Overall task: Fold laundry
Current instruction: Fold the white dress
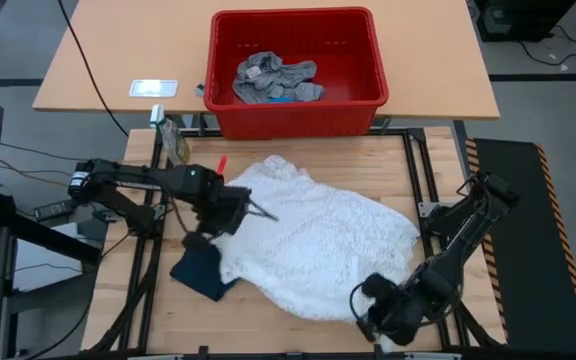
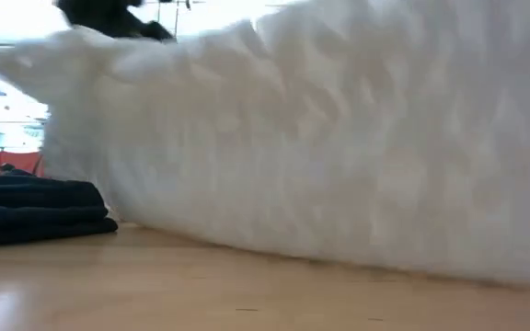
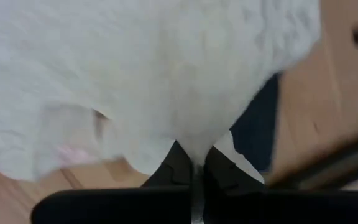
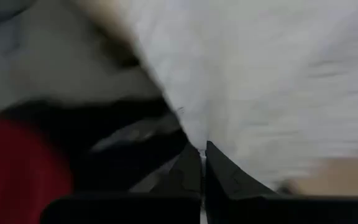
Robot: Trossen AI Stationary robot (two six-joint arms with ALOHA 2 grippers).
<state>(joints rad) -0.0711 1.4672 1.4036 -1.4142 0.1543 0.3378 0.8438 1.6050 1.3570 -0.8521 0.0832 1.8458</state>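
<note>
- Where its two dark fingers [image 3: 178, 167] meet, the left gripper [image 3: 194, 167] is pinched closed on an edge of the large white, nubbly-textured cloth garment [image 1: 313, 235]; its wrist view shows the white fabric running straight down into the seam between the fingers.
- The right gripper [image 4: 202, 163] is likewise clamped on the same white garment, with fabric drawn into the narrow line between its fingers [image 4: 225, 177].
- From above, the left gripper [image 1: 230, 213] sits at the garment's left edge, and the right gripper [image 1: 383, 315] sits at its near right corner, close to the table's front edge.
- The white garment lies spread across the middle of the light wooden table [image 1: 368, 165], and from table height it fills most of the view as a raised, rumpled wall [image 2: 339, 147].
- A small folded dark navy cloth piece [image 1: 203, 270] lies just beside the garment's left side, partly under it; it rests flat on the wood [image 2: 35, 211].
- Beyond the work table, a red rectangular plastic basket [image 1: 363, 45] holds a crumpled heather grey garment [image 1: 273, 80] with a bit of bright blue cloth [image 1: 284, 98] showing beneath.
</note>
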